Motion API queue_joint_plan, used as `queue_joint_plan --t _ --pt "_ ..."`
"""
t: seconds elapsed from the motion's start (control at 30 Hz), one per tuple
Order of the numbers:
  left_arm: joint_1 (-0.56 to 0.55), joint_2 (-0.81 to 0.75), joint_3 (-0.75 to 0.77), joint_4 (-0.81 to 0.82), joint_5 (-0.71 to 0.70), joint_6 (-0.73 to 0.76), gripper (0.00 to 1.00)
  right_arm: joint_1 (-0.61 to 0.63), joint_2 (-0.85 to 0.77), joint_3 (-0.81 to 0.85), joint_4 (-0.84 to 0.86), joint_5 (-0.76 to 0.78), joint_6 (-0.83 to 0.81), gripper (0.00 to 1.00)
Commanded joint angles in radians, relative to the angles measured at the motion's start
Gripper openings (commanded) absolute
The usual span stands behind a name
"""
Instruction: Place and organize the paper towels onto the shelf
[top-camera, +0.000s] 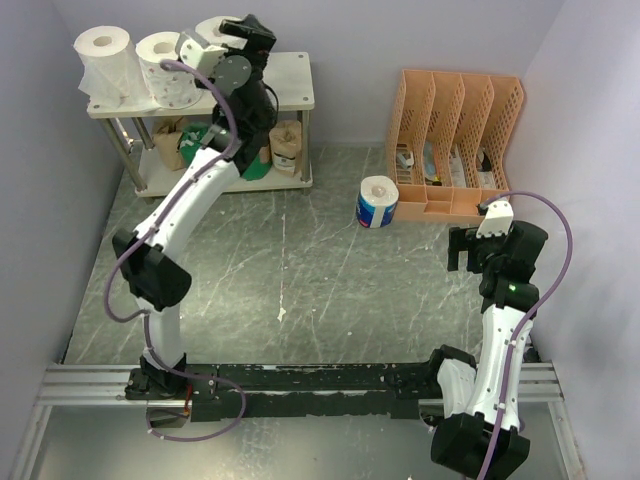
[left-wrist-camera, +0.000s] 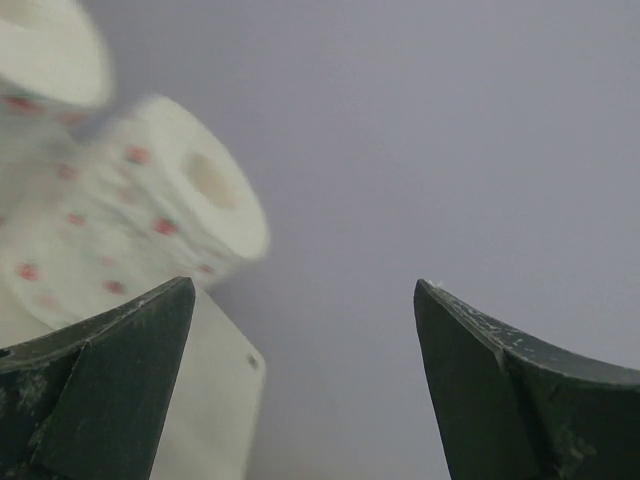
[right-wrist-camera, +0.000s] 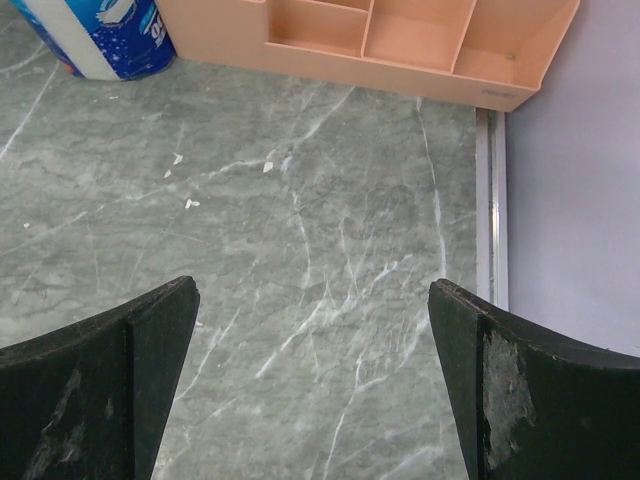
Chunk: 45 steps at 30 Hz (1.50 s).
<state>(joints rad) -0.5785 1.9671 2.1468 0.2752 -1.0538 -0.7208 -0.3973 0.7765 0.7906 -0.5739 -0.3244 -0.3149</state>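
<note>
The shelf (top-camera: 293, 82) stands at the back left. Three white rolls stand on its top board: one at the left (top-camera: 103, 47), one in the middle (top-camera: 160, 62), and a third (top-camera: 213, 27) partly hidden behind my left gripper (top-camera: 252, 33). Tan paper bags and something green sit on the lower board. My left gripper (left-wrist-camera: 303, 287) is open and empty above the top board (left-wrist-camera: 215, 400), to the right of a red-dotted white roll (left-wrist-camera: 150, 220). A blue-printed roll (top-camera: 377, 202) stands on the table. My right gripper (top-camera: 465, 262) is open and empty, right of it; it also shows in the right wrist view (right-wrist-camera: 312, 287), with the blue-printed roll (right-wrist-camera: 100, 35) at the top left.
An orange slotted file organizer (top-camera: 460, 140) stands at the back right, touching the blue-printed roll; its base shows in the right wrist view (right-wrist-camera: 400, 40). Grey walls close in the left, back and right. A metal rail (top-camera: 300, 380) runs along the near edge.
</note>
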Motion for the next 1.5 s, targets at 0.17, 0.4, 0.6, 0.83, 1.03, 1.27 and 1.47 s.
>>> queue_joint_plan --t 0.17,0.4,0.6,0.83,1.03,1.27,1.47 --pt "-0.04 -0.113 -0.169 -0.277 0.912 -0.2 1.0 0.0 -0.047 -0.01 0.017 0.019 0.013 1.0" --pt "-0.16 0.003 -0.335 -0.336 0.868 -0.339 1.0 0.0 -0.066 -0.009 0.016 0.013 0.012 1.0" --pt "-0.203 0.078 -0.47 -0.248 0.845 -0.476 1.0 0.0 -0.063 -0.007 0.012 0.009 0.007 1.0" --pt "-0.226 0.203 -0.456 -0.226 0.89 -0.552 1.0 0.0 -0.062 -0.008 0.011 0.008 0.006 1.0" --pt "-0.233 0.295 -0.398 -0.221 0.927 -0.569 1.0 -0.001 -0.061 -0.007 0.009 0.002 0.002 1.0" --pt "-0.234 0.353 -0.337 -0.226 0.929 -0.566 1.0 0.0 -0.058 -0.007 0.009 0.0 0.003 1.0" --pt "-0.233 0.366 -0.292 -0.239 0.914 -0.562 1.0 0.0 -0.056 -0.007 0.009 0.001 0.002 1.0"
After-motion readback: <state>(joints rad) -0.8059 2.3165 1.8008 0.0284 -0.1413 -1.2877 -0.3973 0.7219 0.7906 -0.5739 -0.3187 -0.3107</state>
